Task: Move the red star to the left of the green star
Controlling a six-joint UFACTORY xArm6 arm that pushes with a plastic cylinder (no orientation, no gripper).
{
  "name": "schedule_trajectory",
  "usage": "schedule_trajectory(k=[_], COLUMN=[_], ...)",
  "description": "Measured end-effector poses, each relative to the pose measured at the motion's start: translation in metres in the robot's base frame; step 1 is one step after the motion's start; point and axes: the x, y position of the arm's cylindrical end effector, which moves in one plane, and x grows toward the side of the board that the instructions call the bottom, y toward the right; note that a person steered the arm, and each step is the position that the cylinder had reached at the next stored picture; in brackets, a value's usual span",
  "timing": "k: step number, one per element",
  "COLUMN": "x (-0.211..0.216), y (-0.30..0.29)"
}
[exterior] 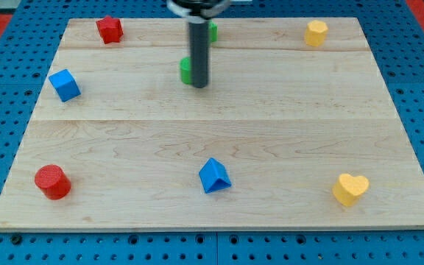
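Note:
The red star (110, 29) lies at the top left of the wooden board (271, 147). A green block (186, 70), mostly hidden behind the rod, sits just left of my tip (200, 85); its shape cannot be made out. Another green block (213, 32) peeks out right of the rod near the top edge; its shape is also hidden. My tip rests on the board in the upper middle, touching or nearly touching the first green block, far right of the red star.
A blue cube (65, 85) lies at the left. A red cylinder (52, 182) sits at the bottom left. A blue triangular block (214, 176) is at the bottom middle. A yellow heart (350, 188) is at the bottom right, a yellow block (316, 33) at the top right.

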Motion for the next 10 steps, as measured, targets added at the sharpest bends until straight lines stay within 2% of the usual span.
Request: schedule_trajectory(k=[1,3,4,6,7,8,9,10], x=[-0.029,-0.063,-0.070,-0.087,-0.108,-0.122,-0.154,-0.123], y=[-0.018,-0.017,-0.035,-0.210,-0.245,-0.241,-0.190,-0.175])
